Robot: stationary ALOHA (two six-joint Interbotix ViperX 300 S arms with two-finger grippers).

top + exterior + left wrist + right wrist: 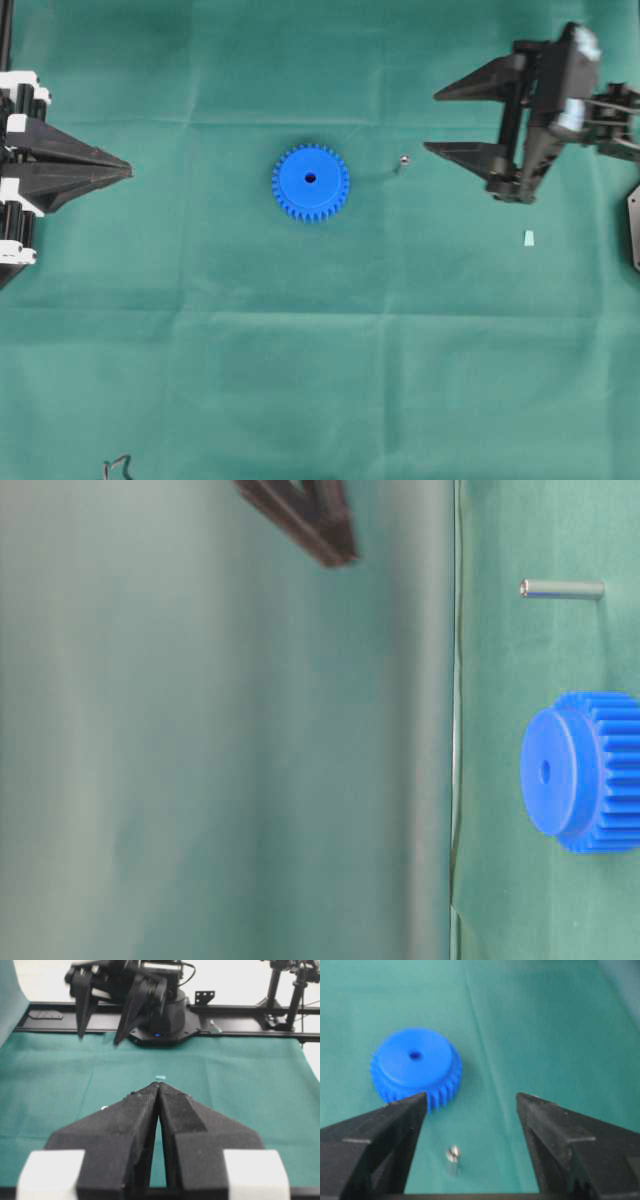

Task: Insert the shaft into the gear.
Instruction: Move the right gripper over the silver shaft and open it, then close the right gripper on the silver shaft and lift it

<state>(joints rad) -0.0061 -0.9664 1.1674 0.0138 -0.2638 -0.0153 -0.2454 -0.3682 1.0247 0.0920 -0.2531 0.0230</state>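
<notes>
Black fingers of the right gripper (pixel 472 1110) frame the right wrist view, spread wide with nothing between them, which suits an approach to a small part. Just ahead of them stands the shaft (pixel 452 1159), a short silvery pin upright on the green cloth (pixel 545 1035); the table-level view shows it (pixel 562 589) standing on end, apart from the gear. From overhead the shaft (pixel 403 160) sits between the blue gear (pixel 311 182) and the right gripper (pixel 432 122), near the gripper's lower finger but untouched.

That gear lies flat near the middle of the cloth, hub and centre hole facing up, so the pin could be lowered straight in. I judge the task barely begun: the pin is not yet grasped.

Farther out, a small white wedge (pixel 528 237) lies well clear. At the cloth's left edge the left gripper (pixel 128 171) waits, its jaws pressed together and empty, fingertips meeting in its own wrist view (pixel 159 1085).
</notes>
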